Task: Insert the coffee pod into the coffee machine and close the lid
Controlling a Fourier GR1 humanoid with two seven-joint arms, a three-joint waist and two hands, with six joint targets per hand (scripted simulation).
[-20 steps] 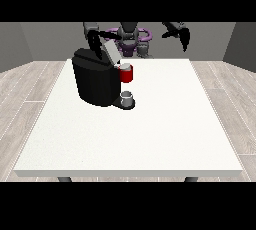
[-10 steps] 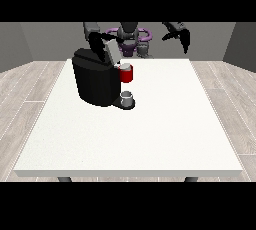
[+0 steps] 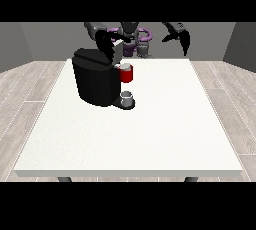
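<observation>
The black coffee machine stands on the left half of the white table. Its red pod holder juts out at the front, with a grey pod top showing in it. A grey lid piece stands raised above the holder. The hand at the view's left hangs over the machine's top, with its fingers pointing down beside the lid. The hand at the view's right is held high behind the table's far edge, with its fingers relaxed and holding nothing.
A small grey cup sits on the machine's drip base under the holder. The robot's torso is behind the far table edge. White tabletop stretches to the right of and in front of the machine.
The hand at the view's left has shifted slightly towards the view's right, closer to the lid. The other hand and the machine have barely moved.
</observation>
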